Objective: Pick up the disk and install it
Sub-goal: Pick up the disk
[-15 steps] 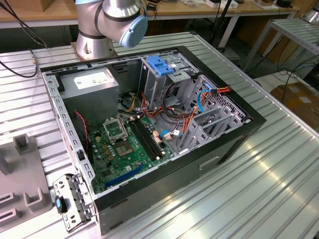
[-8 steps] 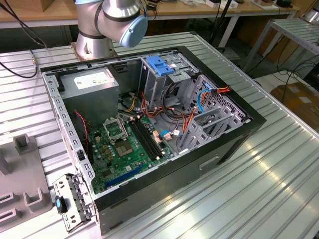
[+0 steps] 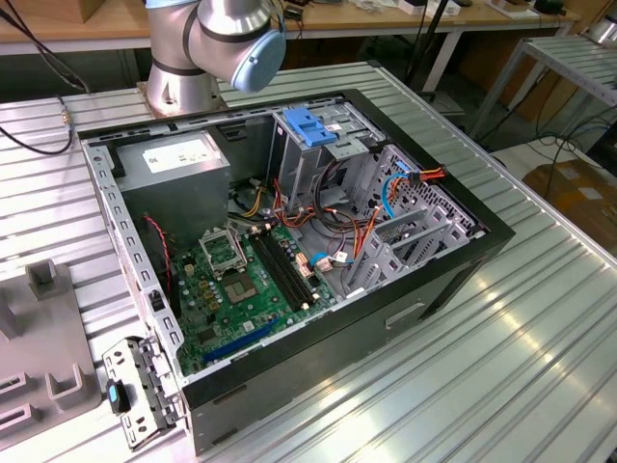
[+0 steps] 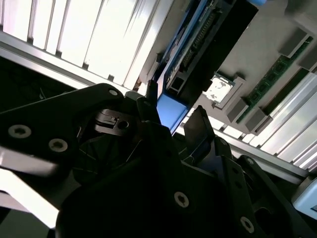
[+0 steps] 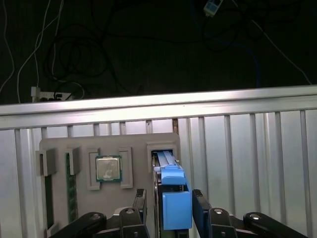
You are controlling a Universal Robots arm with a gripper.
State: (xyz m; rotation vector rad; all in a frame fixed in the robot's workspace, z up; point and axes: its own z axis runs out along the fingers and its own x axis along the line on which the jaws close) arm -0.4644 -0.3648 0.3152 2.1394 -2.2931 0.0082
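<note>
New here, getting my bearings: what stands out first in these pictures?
The open computer case on the ribbed metal table dominates the exterior view. In the first wrist view, the gripper straddles the blue-railed disk standing in a grey tray beside a processor chip.

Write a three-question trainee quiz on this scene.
1. True or false: the disk lies flat on the tray.
2. What sits in the tray beside the disk? A. a chip; B. a fan; C. a screwdriver.
3. Fill in: the gripper straddles the disk's ____-coloured edge.

Key: 1. False, it stands on edge in a tray slot. 2. A. 3. blue.
</note>
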